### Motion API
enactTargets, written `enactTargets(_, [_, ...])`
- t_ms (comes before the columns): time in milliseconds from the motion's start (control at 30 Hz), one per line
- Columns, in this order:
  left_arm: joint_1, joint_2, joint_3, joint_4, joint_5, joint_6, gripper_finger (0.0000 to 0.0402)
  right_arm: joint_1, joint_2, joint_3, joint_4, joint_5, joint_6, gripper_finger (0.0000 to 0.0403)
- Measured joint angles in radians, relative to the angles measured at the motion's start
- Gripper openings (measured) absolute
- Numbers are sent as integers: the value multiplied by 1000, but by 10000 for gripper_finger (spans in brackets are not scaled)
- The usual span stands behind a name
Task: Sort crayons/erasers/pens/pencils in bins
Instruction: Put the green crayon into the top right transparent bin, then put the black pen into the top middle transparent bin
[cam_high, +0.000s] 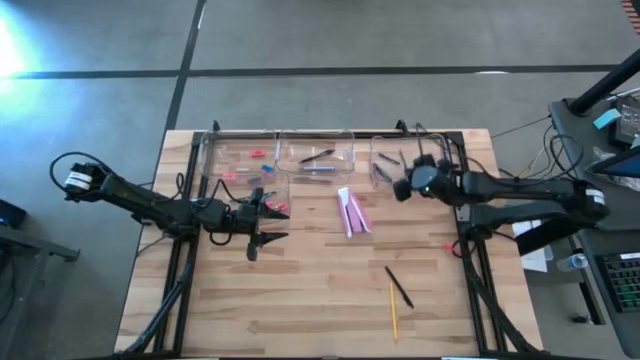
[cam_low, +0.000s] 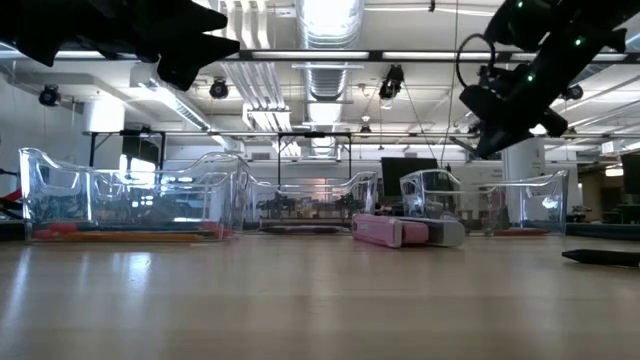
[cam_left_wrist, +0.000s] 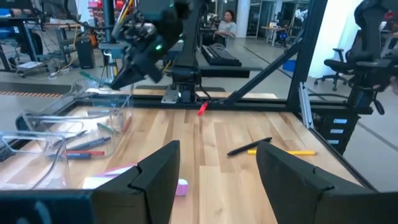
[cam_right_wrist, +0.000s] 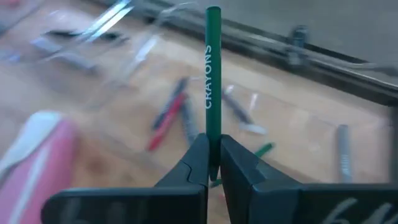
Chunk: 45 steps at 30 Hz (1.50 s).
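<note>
The right gripper (cam_right_wrist: 211, 163) pinches a green crayon (cam_right_wrist: 212, 81) over the rightmost bin (cam_high: 392, 160); the left gripper (cam_high: 268, 222), fingers spread and empty, hovers beside the left bins.

Clear bins (cam_high: 245, 150) stood along the table's far edge holding scattered sticks, a pink stapler (cam_high: 355, 212) lay mid-table, and a green crayon (cam_right_wrist: 212, 74) was pinched upright.

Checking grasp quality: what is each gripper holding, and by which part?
Right gripper pinches a thin green crayon at its lower end. Left gripper is open, empty.
</note>
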Motion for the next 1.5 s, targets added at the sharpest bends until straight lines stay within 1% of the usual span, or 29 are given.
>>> enactTargets(100, [0,0,4,0,0,2,199,-78,-8,-15,4,-10,-17,30])
enactTargets(233, [0,0,3,-1,1,6,199,-129,-10,-11,11,-79,-103,91])
enactTargets(400, [0,0,5,-2,1,26,199,-134,-12,47,0,-93,-144,166])
enactTargets(500, [0,0,8,-1,2,26,199,-103,-17,91,-3,-202,-190,189])
enactTargets(600, [0,0,7,-3,5,26,199,-5,-15,106,-1,-321,-179,190])
enactTargets(700, [0,1,7,-4,6,46,199,156,9,97,-12,-339,-103,182])
enactTargets(800, [0,1,7,-5,7,55,199,332,58,86,-30,-305,12,173])
enactTargets(900, [0,1,7,-4,7,56,199,501,125,85,-24,-228,131,167])
enactTargets(1033, [0,1,7,-5,8,53,199,669,239,85,-16,-175,282,167])
enactTargets(1133, [0,1,7,-5,12,50,199,751,338,85,3,-166,388,167])
enactTargets(1267, [-1,1,7,-5,14,48,199,826,470,85,104,-160,460,168])
enactTargets(1333, [-1,1,7,-5,14,48,199,845,529,86,133,-160,495,168])
enactTargets(1500, [-10,1,7,-10,13,45,199,855,641,129,133,-169,546,168])
